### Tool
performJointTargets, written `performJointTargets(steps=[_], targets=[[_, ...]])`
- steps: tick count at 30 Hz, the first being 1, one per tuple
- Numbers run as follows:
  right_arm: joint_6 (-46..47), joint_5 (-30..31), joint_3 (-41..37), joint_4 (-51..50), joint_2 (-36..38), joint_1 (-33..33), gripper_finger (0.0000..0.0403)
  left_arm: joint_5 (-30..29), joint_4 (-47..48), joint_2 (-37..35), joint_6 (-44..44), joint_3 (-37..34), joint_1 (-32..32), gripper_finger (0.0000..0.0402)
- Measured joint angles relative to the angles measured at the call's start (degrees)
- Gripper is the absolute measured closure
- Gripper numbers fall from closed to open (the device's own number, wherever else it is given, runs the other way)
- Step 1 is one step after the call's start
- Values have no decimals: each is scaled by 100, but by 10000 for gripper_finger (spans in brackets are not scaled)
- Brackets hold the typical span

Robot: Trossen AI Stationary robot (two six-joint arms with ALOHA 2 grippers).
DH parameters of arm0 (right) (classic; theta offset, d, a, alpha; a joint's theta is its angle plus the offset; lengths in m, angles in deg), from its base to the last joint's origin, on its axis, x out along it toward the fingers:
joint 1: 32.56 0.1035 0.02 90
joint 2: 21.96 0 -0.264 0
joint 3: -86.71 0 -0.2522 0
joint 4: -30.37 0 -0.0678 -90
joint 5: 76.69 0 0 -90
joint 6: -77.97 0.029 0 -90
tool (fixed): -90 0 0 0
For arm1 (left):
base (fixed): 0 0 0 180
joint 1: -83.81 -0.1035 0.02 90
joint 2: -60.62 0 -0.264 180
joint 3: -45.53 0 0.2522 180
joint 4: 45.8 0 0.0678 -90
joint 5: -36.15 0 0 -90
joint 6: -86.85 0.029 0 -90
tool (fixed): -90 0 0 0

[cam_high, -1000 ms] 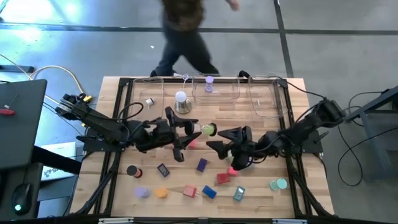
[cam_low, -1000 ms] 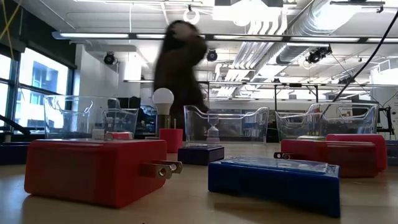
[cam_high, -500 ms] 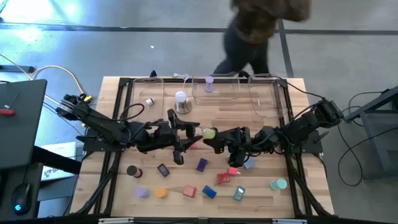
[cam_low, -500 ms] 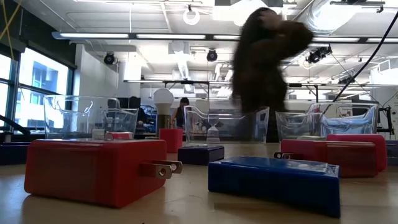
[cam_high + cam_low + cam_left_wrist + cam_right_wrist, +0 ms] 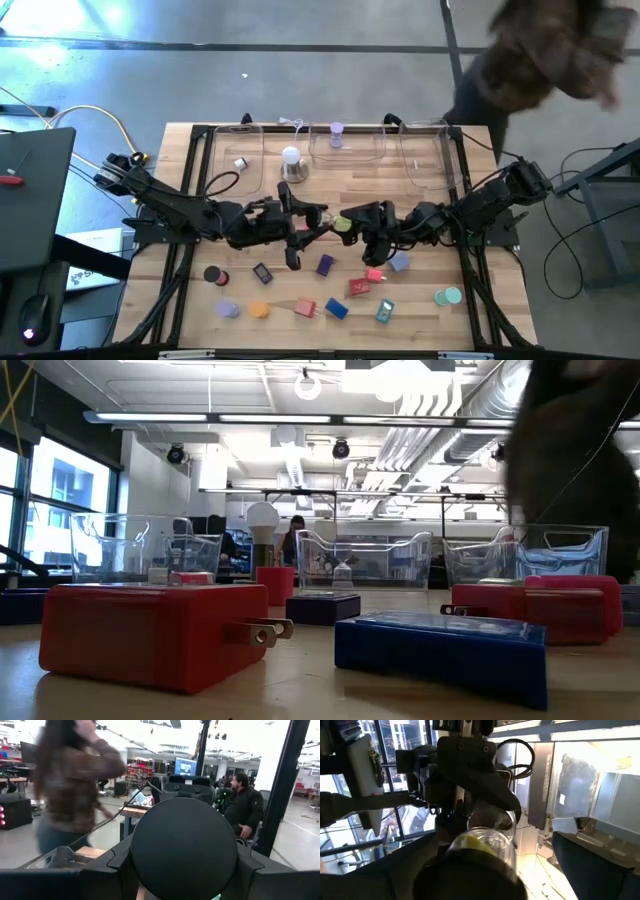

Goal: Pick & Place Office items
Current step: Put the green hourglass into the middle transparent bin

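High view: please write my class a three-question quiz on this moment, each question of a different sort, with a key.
1. True or false: the left gripper holds the sand timer with a yellow-green end.
2. Where is the white bulb? A. in a gripper; B. standing on the table; C. on the floor.
3. Fill in: the right gripper, next to the sand timer, is ___.
Key: 1 true; 2 B; 3 open.

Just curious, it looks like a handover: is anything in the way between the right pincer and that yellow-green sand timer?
Nothing visible. The left pincer holds the yellow-green sand timer, and the open right pincer is right at it, one finger on either side of the sand timer.
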Motion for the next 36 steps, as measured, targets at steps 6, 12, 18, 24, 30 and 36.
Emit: performJointTargets(steps=[6,12,18,24,30,36], targets=[[-31,150,0,-20,0,2,27,65,-6,100,-110,0,-1,212],[134,333,0,-89,0,31,91,68,-20,100,-55,0,0,212],[234,556,0,-348,0,31,179,61,-9,100,-38,2,-1,212],[79,711,22,-362,17,132,229,90,33,103,-80,-2,-1,212],[65,977,12,-326,4,291,218,91,165,103,-157,-2,1,212],[189,1352,9,-315,2,299,228,60,192,103,-152,-2,-3,212]])
